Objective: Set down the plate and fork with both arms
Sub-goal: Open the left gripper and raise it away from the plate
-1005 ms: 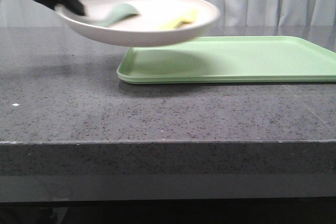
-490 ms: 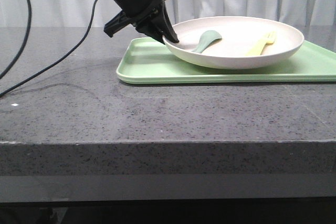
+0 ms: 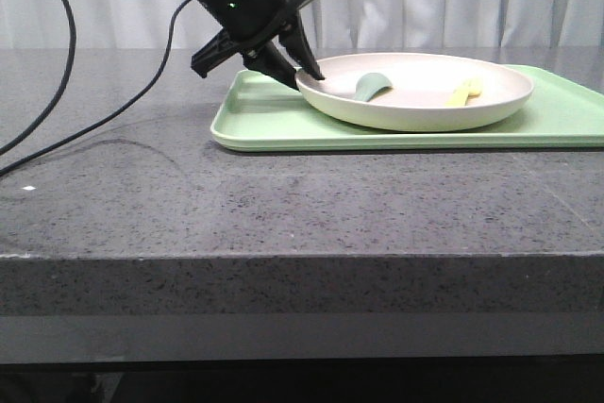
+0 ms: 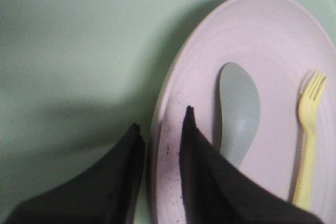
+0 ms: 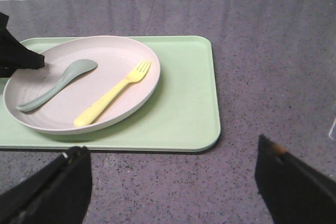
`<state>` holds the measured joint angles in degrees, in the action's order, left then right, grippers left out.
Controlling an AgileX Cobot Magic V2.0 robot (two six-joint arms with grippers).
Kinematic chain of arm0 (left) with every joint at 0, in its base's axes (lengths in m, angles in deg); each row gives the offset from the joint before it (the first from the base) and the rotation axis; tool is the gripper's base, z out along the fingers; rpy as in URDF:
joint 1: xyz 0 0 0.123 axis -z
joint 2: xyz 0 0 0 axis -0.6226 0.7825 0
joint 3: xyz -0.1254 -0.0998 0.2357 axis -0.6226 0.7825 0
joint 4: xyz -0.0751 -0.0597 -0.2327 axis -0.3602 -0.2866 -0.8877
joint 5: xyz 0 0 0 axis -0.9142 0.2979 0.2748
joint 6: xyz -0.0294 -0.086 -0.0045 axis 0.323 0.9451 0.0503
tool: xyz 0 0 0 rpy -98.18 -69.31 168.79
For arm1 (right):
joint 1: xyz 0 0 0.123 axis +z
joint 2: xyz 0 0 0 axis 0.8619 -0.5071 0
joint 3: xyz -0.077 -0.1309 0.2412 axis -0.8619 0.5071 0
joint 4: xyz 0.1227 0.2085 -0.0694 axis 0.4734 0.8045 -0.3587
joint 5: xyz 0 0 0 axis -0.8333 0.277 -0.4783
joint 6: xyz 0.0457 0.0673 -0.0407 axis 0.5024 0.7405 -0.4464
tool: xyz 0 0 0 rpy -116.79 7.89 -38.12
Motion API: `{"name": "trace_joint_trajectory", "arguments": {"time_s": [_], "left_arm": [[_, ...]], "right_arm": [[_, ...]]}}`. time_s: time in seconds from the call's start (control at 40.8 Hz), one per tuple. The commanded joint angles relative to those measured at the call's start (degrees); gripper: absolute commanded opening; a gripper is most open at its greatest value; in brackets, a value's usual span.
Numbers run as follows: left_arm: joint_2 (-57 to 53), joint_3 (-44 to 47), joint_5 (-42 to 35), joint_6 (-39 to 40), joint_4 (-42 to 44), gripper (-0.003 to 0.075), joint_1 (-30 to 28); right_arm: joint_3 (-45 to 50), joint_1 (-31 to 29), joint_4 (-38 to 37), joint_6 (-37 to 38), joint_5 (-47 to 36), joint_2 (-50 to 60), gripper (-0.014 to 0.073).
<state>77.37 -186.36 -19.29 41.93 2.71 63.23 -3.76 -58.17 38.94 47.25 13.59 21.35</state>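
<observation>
The off-white plate (image 3: 425, 112) rests on the light green tray (image 3: 274, 125). The pale yellow fork (image 3: 463, 92) lies in the plate's right half. My left gripper (image 3: 308, 73) is opening at the plate's left rim, one finger inside and one outside. The left wrist view shows the gripper (image 4: 161, 117) astride the rim of the plate (image 4: 273, 40), with the fork (image 4: 307, 145) beyond it. My right gripper (image 5: 168, 145) is open and empty, above the table near the tray's front edge (image 5: 184, 108). From there the plate (image 5: 115, 56) and fork (image 5: 113, 100) show.
A teal-green spoon (image 3: 373, 85) lies in the plate beside the fork, close to the left fingers (image 4: 239, 114). Black cables (image 3: 66, 54) hang over the table's left side. The grey stone table (image 3: 283, 205) ends at a front edge. Curtains stand behind.
The left arm has carried the plate with fork and spoon from the left over the tray and lowered it onto the tray.
</observation>
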Motion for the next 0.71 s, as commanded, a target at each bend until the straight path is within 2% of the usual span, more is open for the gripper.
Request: {"name": "trace_joint_trajectory", "arguments": {"time_s": [0.0, 0.147, 0.27, 0.392, 0.588, 0.686], "left_arm": [[-4.8, -2.0, -2.3, -0.2, -2.5, 0.0327, 0.2], [-7.9, -4.1, 2.1, -7.2, -1.1, 0.0335, -0.1], [-10.1, -6.9, 6.9, -7.2, 3.3, 0.03, -0.7], [-11.6, -9.1, 12.8, -7.2, 8.3, 0.0201, -1.5], [-12.8, -9.4, 26.3, -7.2, 13.0, -0.0006, -3.3], [-13.6, -8.7, 27.7, -7.2, 14.5, -0.0018, -3.9]], "right_arm": [[-2.2, 0.1, 0.2, -0.4, -4.7, -0.5, 0.065], [-2.2, 0.1, 0.2, -0.4, -4.7, -0.5, 0.065], [-2.2, 0.1, 0.2, -0.4, -4.7, -0.5, 0.065], [-2.2, 0.1, 0.2, -0.4, -4.7, -0.5, 0.065], [-2.2, 0.1, 0.2, -0.4, -4.7, -0.5, 0.065], [-2.2, 0.1, 0.2, -0.4, -4.7, -0.5, 0.065]]}}
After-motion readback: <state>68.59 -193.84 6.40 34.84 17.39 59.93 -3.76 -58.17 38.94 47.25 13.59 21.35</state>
